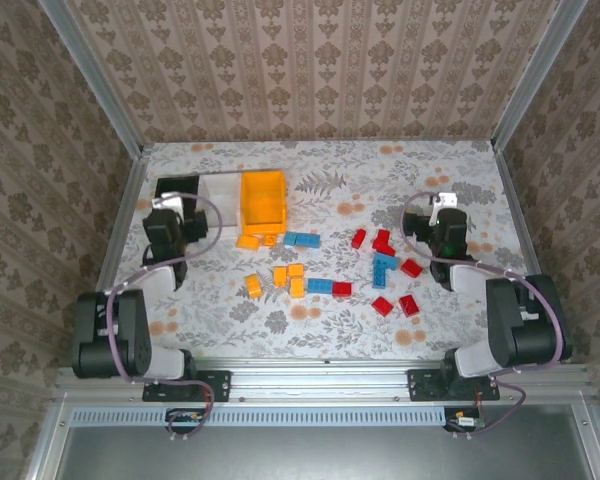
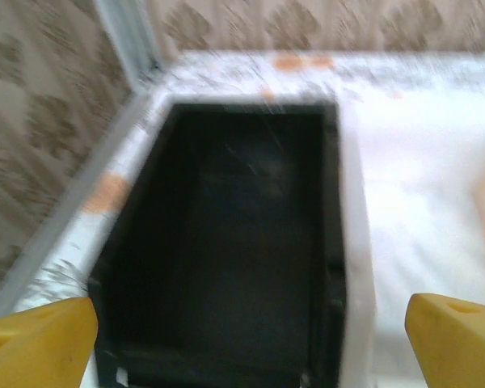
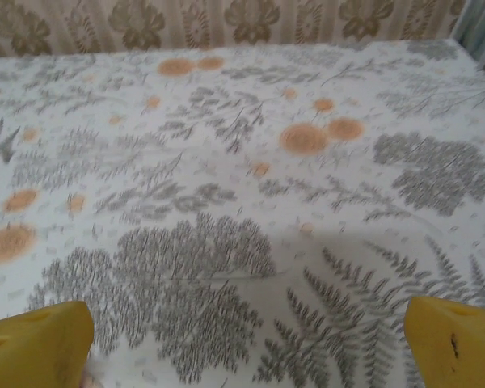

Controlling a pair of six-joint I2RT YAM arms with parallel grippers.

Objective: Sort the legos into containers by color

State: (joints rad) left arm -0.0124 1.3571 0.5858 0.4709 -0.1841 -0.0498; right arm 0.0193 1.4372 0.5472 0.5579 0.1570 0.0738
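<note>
My left fingers (image 2: pixel 40 335) stand wide and empty above the black bin (image 2: pixel 226 242), which looks empty through the blur. My right fingers (image 3: pixel 32 339) are just as wide over the table (image 3: pixel 242 202), no brick between them. From above I count three bins in a row, black, white bin (image 1: pixel 220 192) and orange bin (image 1: pixel 263 177), and loose legos (image 1: pixel 320 285) between the arms: seven red, about five blue, about six orange. Some touch, blue against red, so a wide grab could lift two colours. Reaching for those beside the orange bin might shove it.

Three bins (image 1: pixel 263 205); about twenty bricks (image 1: pixel 319 285); two arms (image 1: pixel 115 330).
</note>
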